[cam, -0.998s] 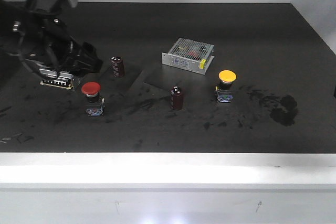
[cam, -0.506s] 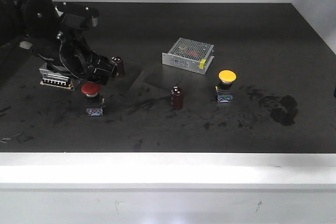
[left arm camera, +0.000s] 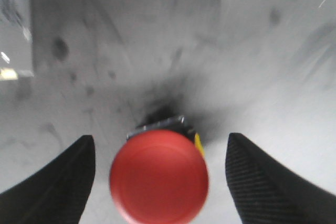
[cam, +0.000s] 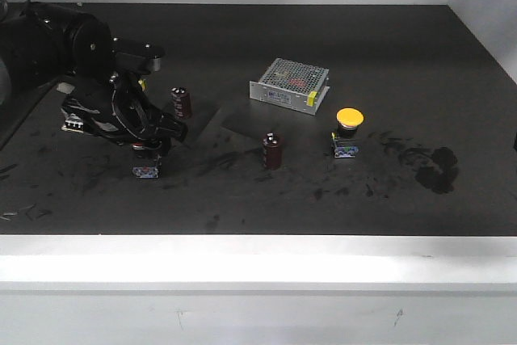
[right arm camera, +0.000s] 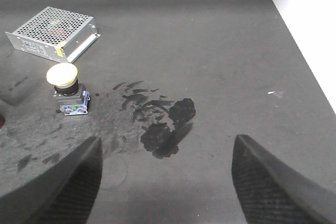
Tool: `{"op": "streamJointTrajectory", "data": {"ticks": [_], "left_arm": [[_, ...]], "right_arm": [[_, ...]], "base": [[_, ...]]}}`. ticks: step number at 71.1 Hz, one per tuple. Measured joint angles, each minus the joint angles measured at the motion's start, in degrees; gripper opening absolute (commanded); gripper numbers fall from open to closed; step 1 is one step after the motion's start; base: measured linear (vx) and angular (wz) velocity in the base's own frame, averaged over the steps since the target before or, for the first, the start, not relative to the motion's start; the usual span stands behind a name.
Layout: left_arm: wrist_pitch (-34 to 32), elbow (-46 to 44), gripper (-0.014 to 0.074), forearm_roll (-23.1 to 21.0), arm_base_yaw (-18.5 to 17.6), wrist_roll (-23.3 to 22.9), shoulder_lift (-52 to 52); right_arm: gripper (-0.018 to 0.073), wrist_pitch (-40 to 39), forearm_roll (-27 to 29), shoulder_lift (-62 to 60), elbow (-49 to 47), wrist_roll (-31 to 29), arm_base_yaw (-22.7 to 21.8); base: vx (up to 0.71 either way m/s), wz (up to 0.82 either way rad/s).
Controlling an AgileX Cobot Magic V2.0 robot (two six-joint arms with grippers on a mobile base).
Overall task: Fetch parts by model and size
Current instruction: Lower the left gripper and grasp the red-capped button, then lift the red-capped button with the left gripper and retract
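**Exterior front-facing view.** Neither part has been collected. The yellow-capped switch [cam: 348, 131] stands upright on the dark table [cam: 388, 46], near the mesh power-supply box [cam: 289, 85], on the box's right and toward the front edge. The red-capped switch [cam: 146, 169] stands well to the left of the box, also toward the front. Only its base shows here, because the left gripper [cam: 151, 141] hangs directly over the cap. Two maroon capacitors, one left of the box [cam: 181, 103] and one in front of it [cam: 273, 151], are untouched. Judgement: the first pick is at the approach stage. Gripping, lifting and delivery remain for both switches.

**Left wrist view.** The two fingers [left arm camera: 55, 184] stand wide apart with the red cap centred between them. Pale table is visible on each side of the cap, so the claw straddles the switch without touching it and holds nothing. The picture is blurred, so how far the tips reach below the cap cannot be told.

**Right wrist view.** The right gripper [right arm camera: 167, 179] is spread wide and empty, above bare table and a dark smear [right arm camera: 167, 129]. This places it on the box's right, beyond the yellow-capped switch and well apart from it.
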Motion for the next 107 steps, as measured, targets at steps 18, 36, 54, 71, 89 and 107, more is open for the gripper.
{"op": "streamJointTrajectory", "data": {"ticks": [18, 36, 54, 71, 89, 107], "left_arm": [[0.85, -0.04, 0.0275, 0.00, 0.00, -0.05, 0.56], [0.87, -0.15, -0.0001, -0.16, -0.04, -0.30, 0.50], [0.87, -0.15, -0.0006, -0.16, -0.04, -0.30, 0.50], [0.74, -0.09, -0.0006, -0.11, -0.04, 0.66, -1.15], [-1.84, -0.09, -0.0006, 1.18, -0.12, 1.19, -12.83], [-8.47, 5.85, -0.0006, 2.70, -0.32, 1.30, -30.06]], "right_arm": [[0.0505, 0.13, 0.00, 0.00, 0.00, 0.00, 0.00], [0.0505, 0.13, 0.00, 0.00, 0.00, 0.00, 0.00], [0.0505, 0.39, 0.00, 0.00, 0.00, 0.05, 0.00], [0.0505, 0.39, 0.00, 0.00, 0.00, 0.05, 0.00], [0.0505, 0.60, 0.00, 0.00, 0.00, 0.05, 0.00], [0.0505, 0.72, 0.00, 0.00, 0.00, 0.05, 0.00]], "base": [[0.00, 0.00], [0.00, 0.00], [0.00, 0.00], [0.00, 0.00], [0.00, 0.00], [0.00, 0.00]]}}
